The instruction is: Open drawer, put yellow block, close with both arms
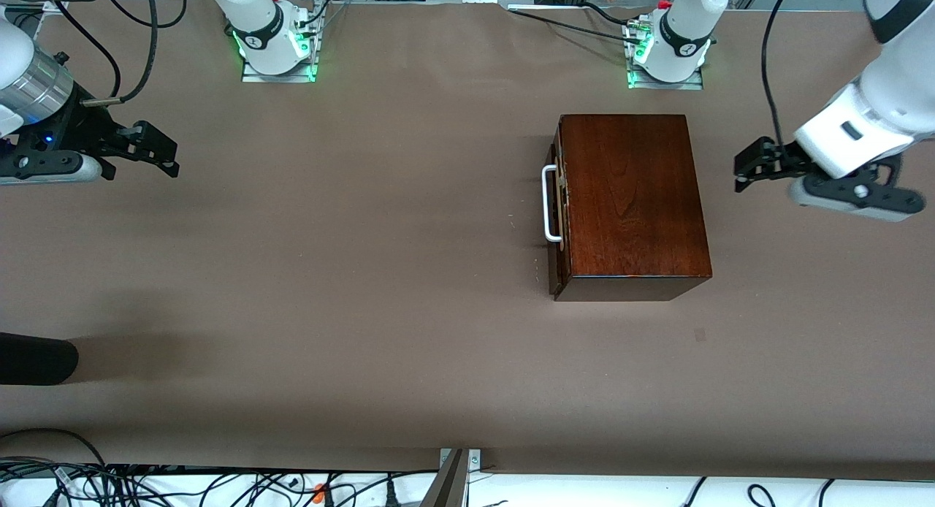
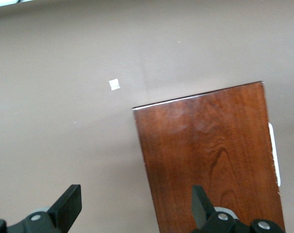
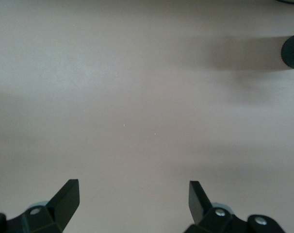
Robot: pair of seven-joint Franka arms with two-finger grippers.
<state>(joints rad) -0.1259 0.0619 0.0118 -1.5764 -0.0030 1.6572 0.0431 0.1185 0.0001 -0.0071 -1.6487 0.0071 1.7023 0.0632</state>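
Drawer shut in box on surface, left hand open beside box, right hand open over bare surface

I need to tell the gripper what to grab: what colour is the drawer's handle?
White: a U-shaped bar handle on the dark reddish-brown drawer front, clearest in the front view.

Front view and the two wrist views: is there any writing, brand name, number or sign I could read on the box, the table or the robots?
None can be read.
Round dark marks on the arm bases: too small to read.
Wooden box and its white handle: no lettering.
Small pale patch on the table: blank.
Left gripper and right gripper, both open: no label visible.
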